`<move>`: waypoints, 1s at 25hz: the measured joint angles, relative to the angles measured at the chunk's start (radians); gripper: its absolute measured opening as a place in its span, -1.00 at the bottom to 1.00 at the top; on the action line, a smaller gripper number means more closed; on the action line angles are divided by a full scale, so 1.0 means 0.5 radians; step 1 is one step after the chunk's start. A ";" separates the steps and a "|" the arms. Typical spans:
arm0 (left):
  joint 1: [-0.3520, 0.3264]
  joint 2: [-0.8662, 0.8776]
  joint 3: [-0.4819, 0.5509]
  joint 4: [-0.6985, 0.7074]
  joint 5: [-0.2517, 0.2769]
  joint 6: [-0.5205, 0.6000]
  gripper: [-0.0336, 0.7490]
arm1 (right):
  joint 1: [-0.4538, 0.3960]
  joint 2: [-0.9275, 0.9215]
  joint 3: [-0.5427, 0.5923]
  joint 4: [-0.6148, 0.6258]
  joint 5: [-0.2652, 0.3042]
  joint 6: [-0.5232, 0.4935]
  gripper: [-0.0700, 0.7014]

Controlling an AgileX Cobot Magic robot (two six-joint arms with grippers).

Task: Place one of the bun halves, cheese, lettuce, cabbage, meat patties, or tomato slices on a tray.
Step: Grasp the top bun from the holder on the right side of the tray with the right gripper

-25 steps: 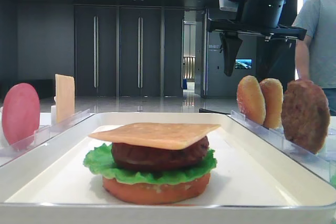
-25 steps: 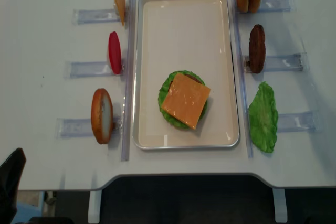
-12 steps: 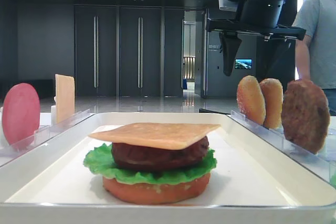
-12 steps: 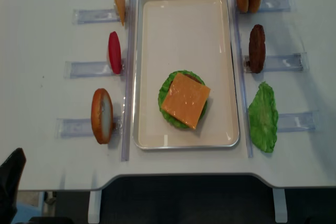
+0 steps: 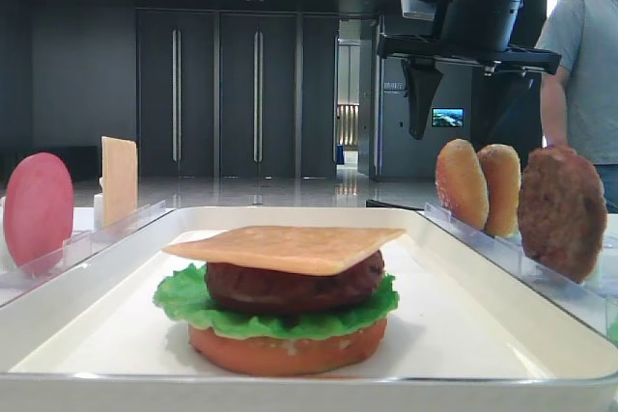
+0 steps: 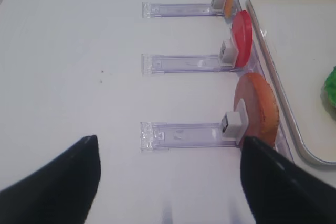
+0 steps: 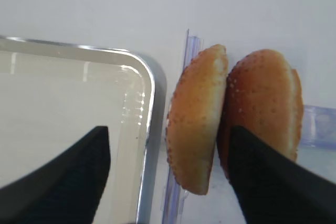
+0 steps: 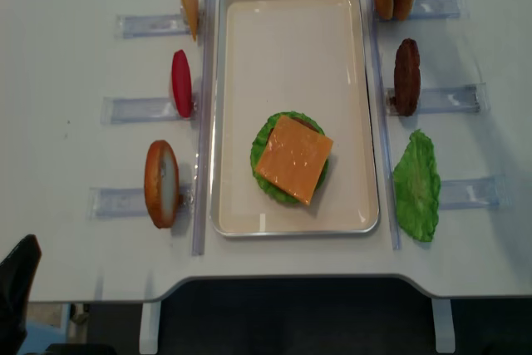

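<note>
Right tool (image 7: 168, 182) hangs above the two bun halves (image 7: 233, 116), jaws spread wide, gripping nothing. Buns stand on edge in a clear rack (image 8: 432, 7), just right of the tray (image 8: 291, 6). Stacked cheese (image 8: 293, 159) lies on tray. Left tool (image 6: 168, 182) wide, over bare bench (image 6: 68, 77).

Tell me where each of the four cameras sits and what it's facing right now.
Exterior high: low at the tray's near end, facing the stacked burger; right gripper open above the bun halves.
Realsense: overhead, straight down; left arm's tip at bottom left.
Right wrist: looks down on the buns, fingers apart.
Left wrist: looks down on the left racks, left gripper open.
Shared: all four show the tray.
</note>
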 joint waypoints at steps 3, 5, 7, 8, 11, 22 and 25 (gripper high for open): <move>0.000 0.000 0.000 0.000 0.000 0.000 0.72 | 0.000 0.014 0.000 0.009 -0.003 0.000 0.39; 0.000 0.000 0.000 0.000 0.000 0.000 0.72 | 0.000 0.041 0.000 0.032 0.004 0.000 0.39; 0.000 0.000 0.000 0.000 0.000 0.000 0.72 | 0.000 0.068 0.000 0.048 0.020 0.000 0.39; 0.000 0.000 0.000 0.000 0.000 0.000 0.72 | 0.000 0.077 0.000 0.048 0.022 0.002 0.39; 0.000 0.000 0.000 0.001 0.000 0.000 0.72 | 0.000 0.079 0.000 0.052 0.022 0.001 0.39; 0.000 0.000 0.000 0.001 0.000 0.000 0.72 | 0.000 0.079 0.000 0.044 0.022 0.001 0.18; 0.000 0.000 0.000 0.001 0.000 0.000 0.72 | 0.000 0.079 0.000 0.033 0.022 0.001 0.01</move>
